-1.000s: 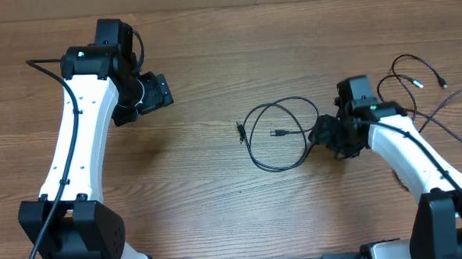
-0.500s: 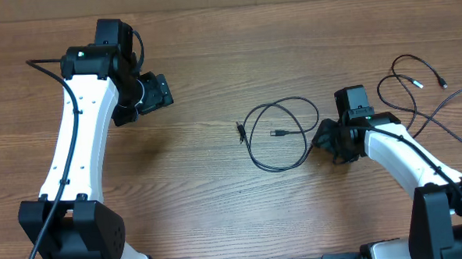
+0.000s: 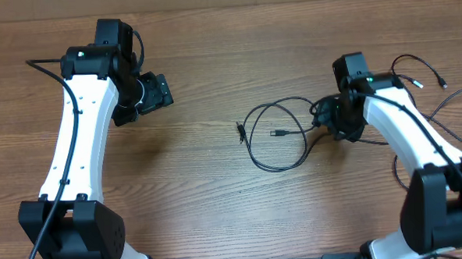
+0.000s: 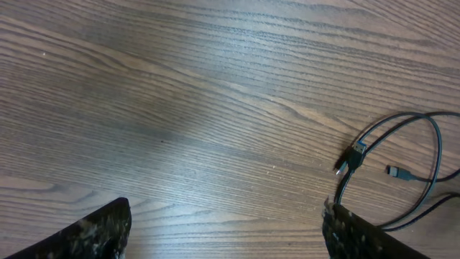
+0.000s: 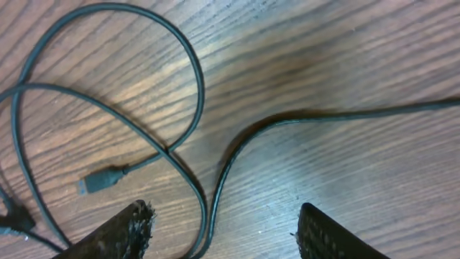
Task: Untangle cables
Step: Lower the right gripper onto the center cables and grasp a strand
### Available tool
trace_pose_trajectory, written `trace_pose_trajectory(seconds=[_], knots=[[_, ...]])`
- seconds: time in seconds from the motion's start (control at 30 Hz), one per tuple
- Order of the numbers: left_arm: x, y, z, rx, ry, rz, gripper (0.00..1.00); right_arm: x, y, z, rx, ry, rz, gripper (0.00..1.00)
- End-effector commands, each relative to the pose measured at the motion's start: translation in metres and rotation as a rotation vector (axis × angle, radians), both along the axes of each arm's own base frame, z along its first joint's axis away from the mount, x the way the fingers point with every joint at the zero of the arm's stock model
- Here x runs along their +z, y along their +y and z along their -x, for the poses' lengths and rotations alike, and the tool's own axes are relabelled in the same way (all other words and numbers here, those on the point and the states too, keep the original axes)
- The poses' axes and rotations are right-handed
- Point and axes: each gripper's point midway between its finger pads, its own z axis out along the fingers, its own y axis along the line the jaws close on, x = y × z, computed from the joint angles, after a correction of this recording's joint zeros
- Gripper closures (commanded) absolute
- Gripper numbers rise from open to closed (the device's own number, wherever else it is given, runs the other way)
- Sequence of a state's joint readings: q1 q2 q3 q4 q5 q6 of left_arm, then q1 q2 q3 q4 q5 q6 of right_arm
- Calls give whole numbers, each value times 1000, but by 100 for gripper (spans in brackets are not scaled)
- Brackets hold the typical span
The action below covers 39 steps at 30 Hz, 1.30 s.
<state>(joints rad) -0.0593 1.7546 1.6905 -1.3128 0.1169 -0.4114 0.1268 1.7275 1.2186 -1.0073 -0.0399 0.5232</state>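
The right gripper (image 5: 224, 223) is partly open and holds nothing. The looped cables (image 3: 281, 103) lie on the table (image 3: 211, 201) in the middle, and one strand passes under the gap between the fingers. The left gripper (image 4: 224, 216) is wide open and empty, well apart from them.

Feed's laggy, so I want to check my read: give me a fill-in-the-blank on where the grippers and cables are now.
The right gripper is over the looped cable with its jaws ____. The left gripper holds ____. A second cable lies on the ____ arm's side.
Missing: open; nothing; right.
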Motion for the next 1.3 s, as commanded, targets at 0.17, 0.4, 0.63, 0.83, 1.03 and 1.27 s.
trace_pose_trajectory(seconds=[0.17, 0.4, 0.63, 0.83, 1.03, 1.27], knots=[[1, -2, -3, -19, -8, 1, 15, -22, -2, 9, -4, 87, 24, 37], [1, -2, -3, -19, -9, 1, 15, -35, -2, 12, -27, 81, 21, 39], [1, -2, -3, -19, -9, 2, 15, -53, -1, 24, -69, 96, 20, 41], [1, -5, -3, -27, -10, 2, 14, -62, 5, 27, -62, 88, 20, 42], [1, -18, -3, -121, -26, -1, 10, -62, 18, 27, -50, 76, 21, 45], [0, -31, -1, -181, -29, -7, 8, -64, 26, 27, -29, 64, 28, 45]])
